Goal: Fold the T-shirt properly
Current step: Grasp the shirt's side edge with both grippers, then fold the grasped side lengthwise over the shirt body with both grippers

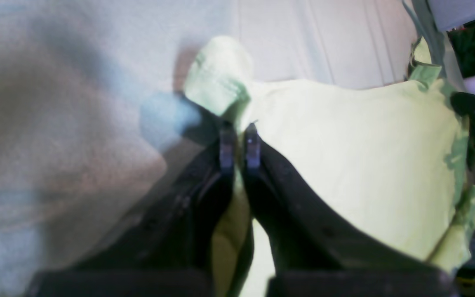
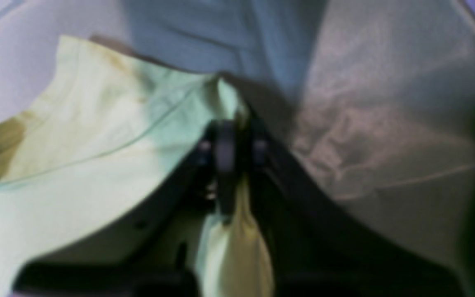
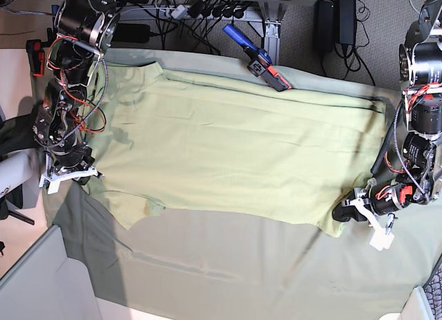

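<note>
The pale yellow-green T-shirt (image 3: 235, 154) lies spread across the table from left to right. My left gripper (image 3: 343, 213) is shut on its near right corner. In the left wrist view the fingertips (image 1: 239, 142) pinch the shirt (image 1: 344, 144), and cloth runs down between the fingers. My right gripper (image 3: 88, 173) is shut on the shirt's left edge by a sleeve. In the right wrist view it (image 2: 233, 146) pinches a fold of the shirt (image 2: 76, 144). The near edge stretches between the two grippers and casts a shadow.
A large grey-green sheet (image 3: 228, 265) covers the table under the shirt. A blue, black and red tool (image 3: 259, 54) lies at the table's back edge. Cables and a power strip (image 3: 207, 9) sit behind it. The arm bases stand at both sides.
</note>
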